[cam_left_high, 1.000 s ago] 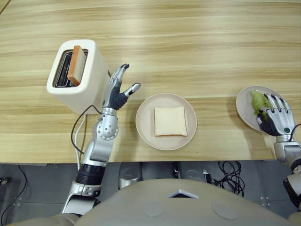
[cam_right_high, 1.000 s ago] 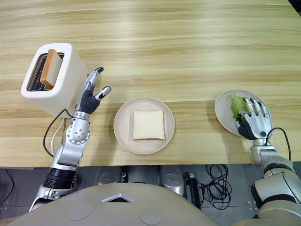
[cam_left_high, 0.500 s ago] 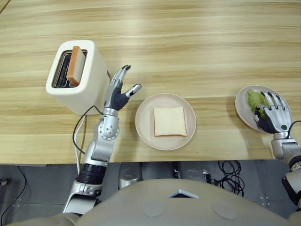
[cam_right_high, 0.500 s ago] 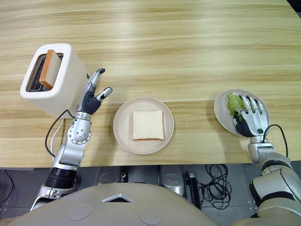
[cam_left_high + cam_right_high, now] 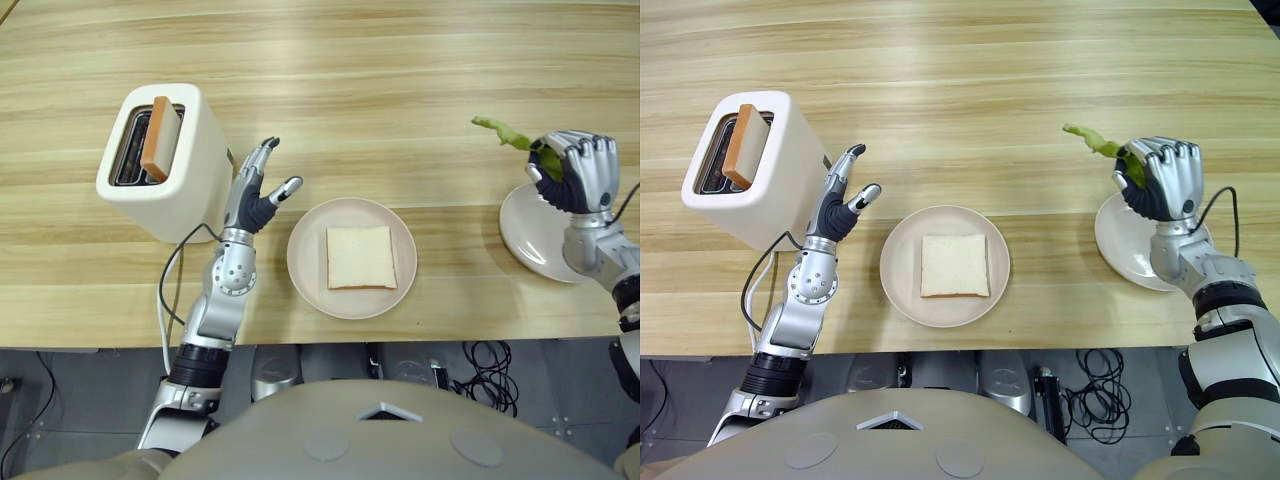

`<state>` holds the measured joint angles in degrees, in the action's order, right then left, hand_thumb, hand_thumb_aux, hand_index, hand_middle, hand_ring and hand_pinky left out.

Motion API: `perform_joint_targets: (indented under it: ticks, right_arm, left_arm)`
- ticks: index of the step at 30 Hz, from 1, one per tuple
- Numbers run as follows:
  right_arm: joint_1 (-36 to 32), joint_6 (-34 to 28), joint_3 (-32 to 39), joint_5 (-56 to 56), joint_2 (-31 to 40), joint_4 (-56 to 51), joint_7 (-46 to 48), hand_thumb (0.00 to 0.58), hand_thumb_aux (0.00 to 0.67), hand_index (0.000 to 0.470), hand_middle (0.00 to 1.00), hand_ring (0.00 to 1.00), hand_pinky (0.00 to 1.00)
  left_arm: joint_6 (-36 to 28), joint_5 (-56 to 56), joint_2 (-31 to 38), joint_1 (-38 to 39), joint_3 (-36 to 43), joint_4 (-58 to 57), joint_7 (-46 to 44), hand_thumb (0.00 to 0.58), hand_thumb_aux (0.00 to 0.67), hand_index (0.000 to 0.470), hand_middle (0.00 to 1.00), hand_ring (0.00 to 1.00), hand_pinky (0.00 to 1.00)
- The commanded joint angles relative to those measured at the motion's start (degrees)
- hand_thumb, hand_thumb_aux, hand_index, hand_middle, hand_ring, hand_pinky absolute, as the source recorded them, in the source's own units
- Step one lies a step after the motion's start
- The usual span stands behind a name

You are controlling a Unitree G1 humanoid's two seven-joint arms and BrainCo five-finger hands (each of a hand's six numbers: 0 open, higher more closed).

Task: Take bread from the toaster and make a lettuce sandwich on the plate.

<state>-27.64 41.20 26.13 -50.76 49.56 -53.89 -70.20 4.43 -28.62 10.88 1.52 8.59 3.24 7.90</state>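
Fingers [image 5: 570,150] of my right hand [image 5: 580,180] clamp lettuce [image 5: 498,128]; bread [image 5: 361,257] on plate [image 5: 303,262] sits left of them, leaf pointing leftward.

Toaster [image 5: 160,160] left — plate [image 5: 305,285] (w/ bread [image 5: 361,257]) centre, dish [image 5: 528,238] right.

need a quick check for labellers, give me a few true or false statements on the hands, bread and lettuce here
1. The right hand holds the lettuce. True.
2. The toaster is empty. False: one toast stands in a slot.
3. Bread lies on the plate. True.
4. The left hand grips the toaster. False: it is open beside it, holding nothing.
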Motion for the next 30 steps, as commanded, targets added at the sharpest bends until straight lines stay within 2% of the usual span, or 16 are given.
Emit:
perform_joint_targets:
  ticks: [1,7,16,22,30]
  right_arm:
    - [-0.71,0.43,0.66,-2.81,-2.35,11.61,3.32,0.580,0.670,0.460,1.00,1.00,1.00]
    - [-3.48,2.05,2.32,-5.05,-8.43,16.07,8.99,0.580,0.670,0.460,1.00,1.00,1.00]
    - [-7.30,4.06,9.97,-10.88,-18.49,10.19,11.93,0.580,0.670,0.460,1.00,1.00,1.00]
    - [-5.00,6.18,14.00,-11.61,-19.30,10.88,18.12,0.580,0.670,0.460,1.00,1.00,1.00]
    - [3.08,8.67,13.55,-10.31,-15.40,23.93,26.81,0.580,0.670,0.460,1.00,1.00,1.00]
  left_arm:
    - [0.31,0.25,0.37,-1.09,-0.20,-2.02,0.20,0.000,0.000,0.000,0.00,0.00,0.00]
    - [0.85,0.61,0.51,-2.24,-1.25,-2.96,0.94,0.000,0.000,0.000,0.00,0.00,0.00]
    - [1.18,1.71,2.39,-4.37,-4.83,-3.05,1.59,0.000,0.000,0.000,0.00,0.00,0.00]
    - [1.28,2.32,2.79,-3.72,-5.71,-1.92,1.45,0.000,0.000,0.000,0.00,0.00,0.00]
    - [1.07,2.43,2.43,-2.46,-5.55,-1.08,1.67,0.000,0.000,0.000,0.00,0.00,0.00]
